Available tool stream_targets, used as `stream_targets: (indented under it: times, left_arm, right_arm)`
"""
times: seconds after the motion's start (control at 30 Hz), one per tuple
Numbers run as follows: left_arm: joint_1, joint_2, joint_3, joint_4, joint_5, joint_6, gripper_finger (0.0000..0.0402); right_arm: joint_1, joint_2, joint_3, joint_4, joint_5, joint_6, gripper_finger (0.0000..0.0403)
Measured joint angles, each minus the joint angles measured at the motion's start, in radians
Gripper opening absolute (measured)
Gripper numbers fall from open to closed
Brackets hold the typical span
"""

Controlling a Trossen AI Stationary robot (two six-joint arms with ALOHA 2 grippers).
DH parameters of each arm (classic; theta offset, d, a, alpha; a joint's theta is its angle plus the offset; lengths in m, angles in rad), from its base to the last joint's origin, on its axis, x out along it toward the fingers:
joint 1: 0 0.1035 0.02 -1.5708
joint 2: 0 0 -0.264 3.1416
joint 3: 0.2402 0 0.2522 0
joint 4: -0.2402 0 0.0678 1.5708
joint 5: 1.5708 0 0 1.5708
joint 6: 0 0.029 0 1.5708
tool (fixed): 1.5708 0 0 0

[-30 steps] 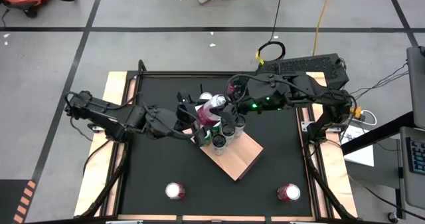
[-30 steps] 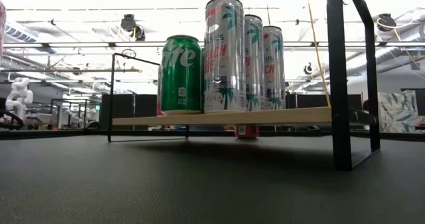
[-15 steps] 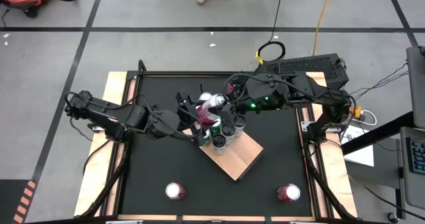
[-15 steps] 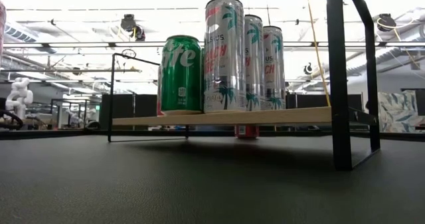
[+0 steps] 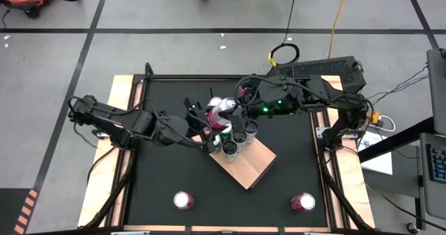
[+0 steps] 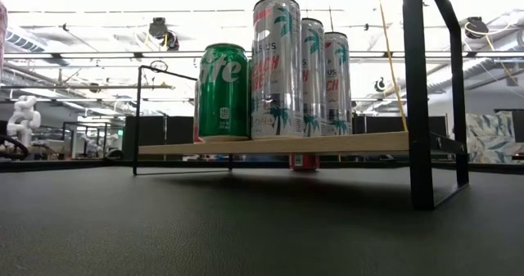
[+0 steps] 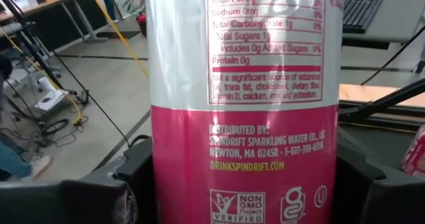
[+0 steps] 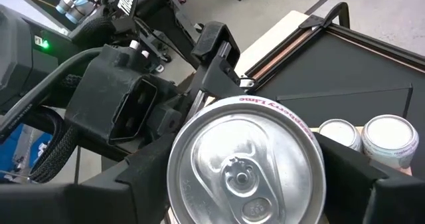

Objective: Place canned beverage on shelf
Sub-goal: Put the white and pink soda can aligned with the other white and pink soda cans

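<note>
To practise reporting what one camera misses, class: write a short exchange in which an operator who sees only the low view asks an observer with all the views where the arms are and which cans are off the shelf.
Operator: I see four cans on the shelf, but no arms. Where are they?
Observer: The high view shows the left gripper and right gripper meeting over the shelf's far end.
Operator: Is anything held?
Observer: Yes, the left gripper is shut on a pink can; the right gripper is at its top.
Operator: Any cans off the shelf?
Observer: Two stand on the black table near its front edge, one on the left and one on the right.
</note>
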Motion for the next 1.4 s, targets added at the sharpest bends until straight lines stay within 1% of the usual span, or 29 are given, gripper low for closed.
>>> stream_targets:
  times: [0.13,0.37,0.5,0.63,0.73,0.8,1.0,1.1,1.27,1.4]
  left_arm:
    - [0.000,-0.016,-0.001,0.003,0.029,-0.051,0.0281]
    - [0.010,-0.054,-0.001,0.013,0.172,-0.146,0.0281]
    - [0.011,-0.066,-0.001,0.030,0.247,-0.172,0.0281]
    - [0.021,-0.079,-0.001,0.085,0.350,-0.179,0.0281]
    - [0.040,-0.092,-0.001,0.153,0.462,-0.195,0.0281]
    - [0.053,-0.098,-0.001,0.180,0.513,-0.211,0.0281]
    - [0.110,-0.108,-0.001,0.311,0.696,-0.259,0.0281]
    - [0.137,-0.109,0.000,0.353,0.780,-0.269,0.0281]
    - [0.178,-0.109,0.000,0.404,0.919,-0.293,0.0281]
    - [0.209,-0.108,0.000,0.414,1.005,-0.313,0.0281]
  right_arm:
    - [-0.001,-0.005,0.000,0.014,0.001,0.008,0.0298]
    - [0.001,-0.050,0.001,0.012,-0.031,-0.085,0.0348]
    - [0.001,-0.078,0.003,0.014,-0.038,-0.142,0.0363]
    - [0.003,-0.108,0.002,0.016,-0.057,-0.225,0.0365]
    - [0.011,-0.130,0.002,0.017,-0.060,-0.288,0.0365]
    - [0.018,-0.137,0.002,0.025,-0.056,-0.325,0.0365]
    - [0.031,-0.145,0.000,0.142,-0.065,-0.439,0.0365]
    - [0.031,-0.140,0.000,0.203,-0.104,-0.467,0.0366]
    - [0.030,-0.129,0.000,0.280,-0.132,-0.482,0.0366]
    - [0.027,-0.128,0.000,0.349,-0.158,-0.492,0.0366]
